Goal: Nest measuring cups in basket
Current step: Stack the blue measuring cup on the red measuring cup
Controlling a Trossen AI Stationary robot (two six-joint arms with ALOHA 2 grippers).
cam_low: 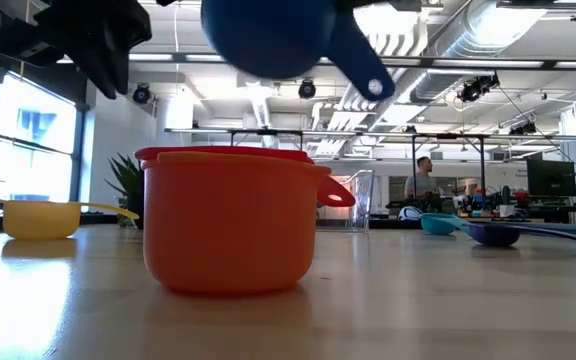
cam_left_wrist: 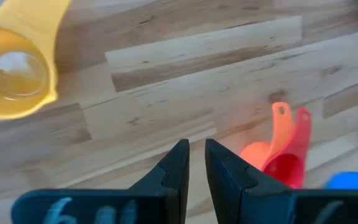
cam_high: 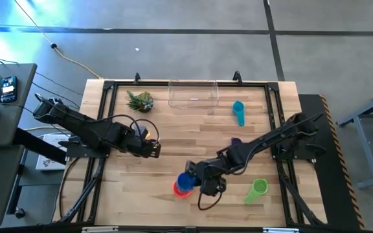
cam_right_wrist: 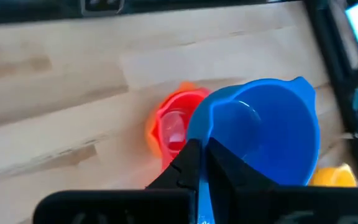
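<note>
A blue measuring cup (cam_right_wrist: 260, 130) hangs in the air just above a red cup nested in an orange cup (cam_low: 230, 225), near the table's front middle. My right gripper (cam_right_wrist: 205, 152) is shut on the blue cup. A yellow cup (cam_left_wrist: 14, 74) stands on the table at the left. Beside it my left gripper (cam_left_wrist: 196, 152) hovers with only a narrow gap between its fingers and nothing in it. Teal (cam_high: 239, 111), purple (cam_high: 236, 141) and green (cam_high: 258, 189) cups lie on the right half. The clear basket (cam_high: 193, 94) stands at the far edge. My right gripper pinches the blue cup's handle (cam_right_wrist: 201, 186) between its two fingers, close to the bowl. The fingers slant down from the table's right and the handle runs along them. The cup is lifted clear over the red and orange stack (cam_right_wrist: 173, 127), its mouth toward the wrist camera.
A small spiky green plant (cam_high: 140, 100) stands at the far left, beside the basket. A black frame rail (cam_high: 109, 85) runs round the tabletop. Bare wood lies between the stack and the basket.
</note>
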